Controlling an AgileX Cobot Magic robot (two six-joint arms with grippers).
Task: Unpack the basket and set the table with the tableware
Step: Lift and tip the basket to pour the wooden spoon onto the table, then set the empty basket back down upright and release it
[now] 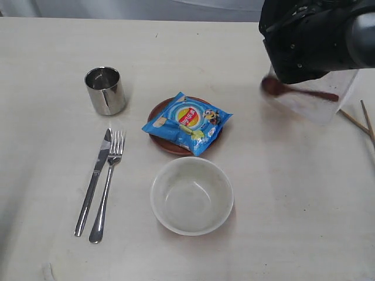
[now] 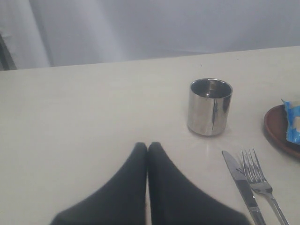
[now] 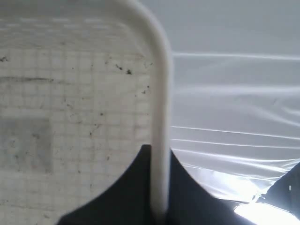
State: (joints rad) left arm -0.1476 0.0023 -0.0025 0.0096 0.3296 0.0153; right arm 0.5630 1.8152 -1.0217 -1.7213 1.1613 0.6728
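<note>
My right gripper (image 3: 159, 150) is shut on the rolled rim (image 3: 160, 93) of the white basket, whose grid wall (image 3: 70, 117) fills the view beside it. In the exterior view the basket (image 1: 319, 104) hangs blurred under the right arm (image 1: 316, 35), and the wooden spoon (image 1: 299, 91) shows at it. Two chopsticks (image 1: 355, 123) lie at the right edge. The steel cup (image 1: 105, 89), knife (image 1: 94, 181), fork (image 1: 107, 187), white bowl (image 1: 191, 195) and reddish-brown plate (image 1: 157, 114) stand on the table (image 1: 281, 187). My left gripper (image 2: 148, 146) is shut and empty, short of the cup (image 2: 210, 107).
A blue chip bag (image 1: 187, 122) lies on the plate and covers most of it. The table's far edge meets a pale backdrop. In the left wrist view the knife (image 2: 243, 187) and fork (image 2: 262, 187) lie beside the gripper.
</note>
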